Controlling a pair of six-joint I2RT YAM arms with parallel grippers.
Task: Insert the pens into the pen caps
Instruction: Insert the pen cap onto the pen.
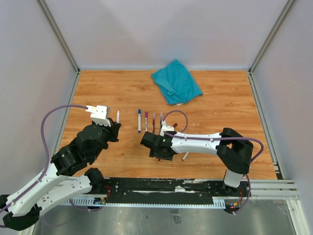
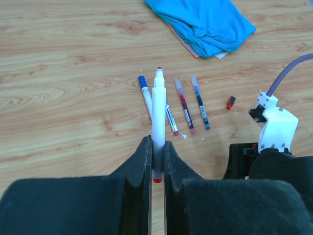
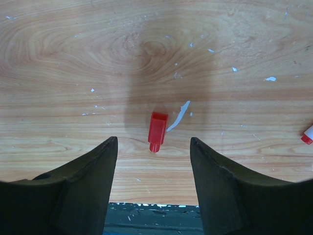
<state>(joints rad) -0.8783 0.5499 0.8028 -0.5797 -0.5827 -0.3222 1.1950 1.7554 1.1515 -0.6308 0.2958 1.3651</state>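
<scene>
My left gripper (image 2: pixel 157 155) is shut on a white pen (image 2: pixel 157 110) with a red rear end. The pen points away from me, and it shows upright in the top view (image 1: pixel 118 116). Several pens lie side by side on the table: a blue one (image 2: pixel 145 94), a purple one (image 2: pixel 171 120), a dark red one (image 2: pixel 184 105) and another blue one (image 2: pixel 200 102). My right gripper (image 3: pixel 153 143) is open and low over the table. A red pen cap (image 3: pixel 157 130) lies just ahead, between the fingers. A second small red cap (image 2: pixel 231 102) lies beside the right wrist.
A crumpled teal cloth (image 1: pixel 176 82) lies at the back of the wooden table (image 1: pixel 220 103). Another pen with a red end (image 1: pixel 185 156) lies by the right forearm, its end at the right wrist view's edge (image 3: pixel 307 136). The table's dark front edge (image 3: pixel 151 220) is close below the right gripper.
</scene>
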